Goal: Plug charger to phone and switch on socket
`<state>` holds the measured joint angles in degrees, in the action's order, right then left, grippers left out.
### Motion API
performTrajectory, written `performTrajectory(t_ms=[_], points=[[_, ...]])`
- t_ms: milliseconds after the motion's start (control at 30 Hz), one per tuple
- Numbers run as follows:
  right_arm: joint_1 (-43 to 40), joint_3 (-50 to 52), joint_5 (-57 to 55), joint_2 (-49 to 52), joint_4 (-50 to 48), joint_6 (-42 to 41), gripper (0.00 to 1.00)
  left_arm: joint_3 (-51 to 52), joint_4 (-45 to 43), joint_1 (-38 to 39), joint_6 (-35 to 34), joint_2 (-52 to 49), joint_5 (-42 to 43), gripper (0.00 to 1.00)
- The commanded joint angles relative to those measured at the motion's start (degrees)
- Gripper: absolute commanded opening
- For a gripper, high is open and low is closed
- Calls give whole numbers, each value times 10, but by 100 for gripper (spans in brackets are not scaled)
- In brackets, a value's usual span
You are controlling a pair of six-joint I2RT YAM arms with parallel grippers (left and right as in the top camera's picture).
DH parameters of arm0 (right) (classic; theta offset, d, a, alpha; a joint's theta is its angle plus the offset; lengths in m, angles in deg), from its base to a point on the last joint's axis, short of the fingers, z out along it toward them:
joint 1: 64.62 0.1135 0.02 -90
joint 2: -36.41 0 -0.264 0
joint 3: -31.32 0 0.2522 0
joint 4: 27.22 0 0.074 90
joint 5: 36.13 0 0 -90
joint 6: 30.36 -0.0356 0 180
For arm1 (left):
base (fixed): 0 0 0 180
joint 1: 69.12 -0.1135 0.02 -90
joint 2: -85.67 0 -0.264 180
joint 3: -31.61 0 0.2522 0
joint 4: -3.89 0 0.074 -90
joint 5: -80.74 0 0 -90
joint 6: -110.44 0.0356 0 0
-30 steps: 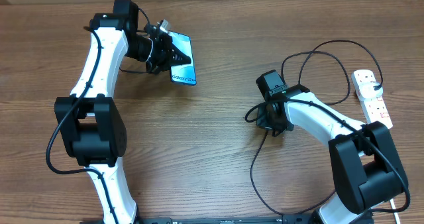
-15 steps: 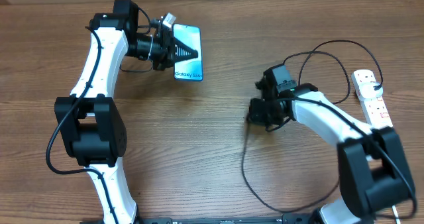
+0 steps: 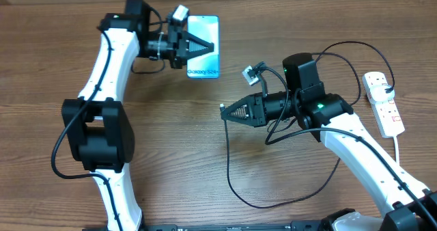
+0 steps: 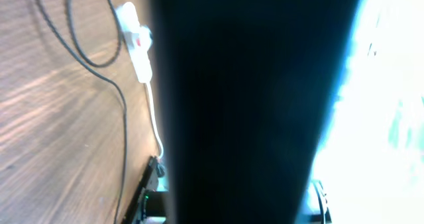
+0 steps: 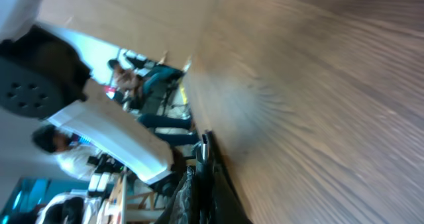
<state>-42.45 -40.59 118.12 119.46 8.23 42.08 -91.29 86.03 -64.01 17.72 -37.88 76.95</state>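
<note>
The phone (image 3: 205,27), with its light blue screen up, is held over the far left of the table by my left gripper (image 3: 203,48), which is shut on it. In the left wrist view the phone (image 4: 252,98) fills most of the frame as a dark slab with a bright edge. My right gripper (image 3: 228,112) points left at mid-table, shut on the charger's connector tip (image 5: 205,144). The charger's thin black cable (image 3: 235,190) hangs from it, loops low and runs back to the socket (image 3: 384,102) at the right edge. The white plug (image 3: 388,89) sits in the socket.
The socket (image 4: 136,42) and cable also show far off in the left wrist view. The thick white cord (image 3: 401,152) trails from the socket toward the front right. My left arm's white link (image 5: 112,138) shows in the right wrist view.
My left gripper has carried the phone right and toward the far edge. My right arm has risen and turned to point left with the connector, pulling the cable loop along.
</note>
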Motion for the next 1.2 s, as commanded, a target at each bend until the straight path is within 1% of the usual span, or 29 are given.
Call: performTrajectory(t_ms=[0,167,333,567,900,1167], points=[[14,-4,33,0,-33,-38,4,-8,1,19,19,14,43,4],[13,-4,-4,0,-75,-92,4,-8,13,18,14,14,43,4],[13,-4,-41,0,-89,-122,4,-8,38,20,14,14,43,5],[13,-4,-57,0,-133,-167,4,-8,38,21,14,14,43,4],[14,-4,-94,0,-135,-176,4,-8,38,28,14,14,43,4],[14,-4,-96,0,-135,-176,4,-8,37,43,14,14,43,5]])
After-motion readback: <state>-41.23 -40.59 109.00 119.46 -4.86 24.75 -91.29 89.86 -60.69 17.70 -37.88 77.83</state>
